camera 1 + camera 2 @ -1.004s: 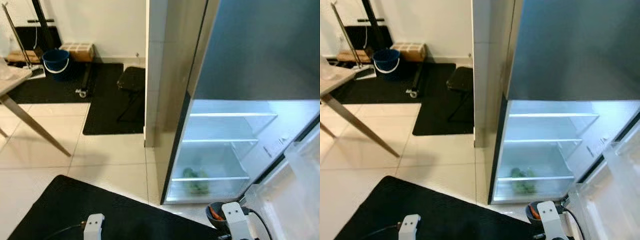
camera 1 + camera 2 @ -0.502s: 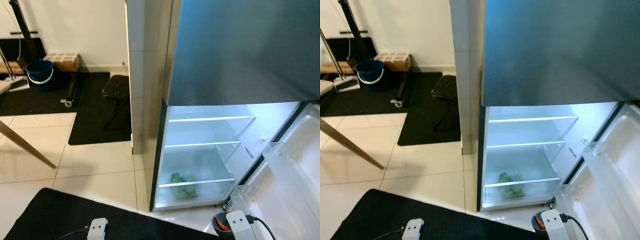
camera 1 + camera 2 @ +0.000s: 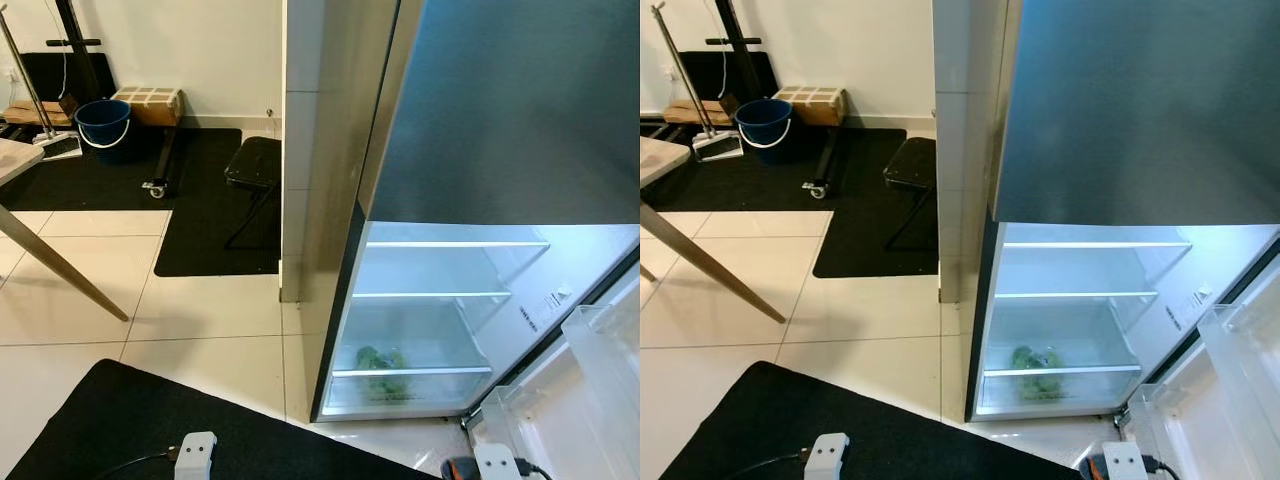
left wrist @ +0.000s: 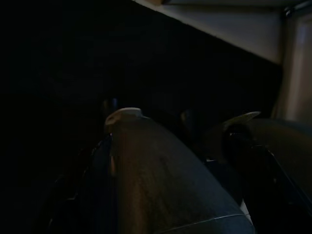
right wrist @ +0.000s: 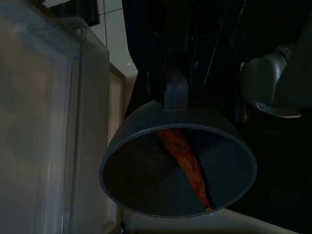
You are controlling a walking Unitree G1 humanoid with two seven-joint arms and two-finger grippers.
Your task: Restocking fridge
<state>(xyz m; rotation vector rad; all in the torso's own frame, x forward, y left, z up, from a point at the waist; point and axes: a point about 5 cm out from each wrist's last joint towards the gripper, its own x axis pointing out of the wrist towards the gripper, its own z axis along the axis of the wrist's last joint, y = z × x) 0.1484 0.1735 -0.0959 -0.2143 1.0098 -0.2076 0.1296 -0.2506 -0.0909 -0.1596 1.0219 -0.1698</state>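
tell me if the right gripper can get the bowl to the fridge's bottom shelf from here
Probably yes: the fridge door stands open, the bottom shelf holds only greens, and the right gripper with the bowl hangs low beside it.

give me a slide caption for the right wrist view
Right pincer holding a dark grey bowl with an orange carrot-like piece inside, beside the clear fridge door bin.

Cam panned back left vs 0.5 s ago; scene itself unmoved. Right gripper (image 5: 174,92) w/ grey bowl (image 5: 178,161) has dropped lower in head view, bowl now barely showing at bottom edge.
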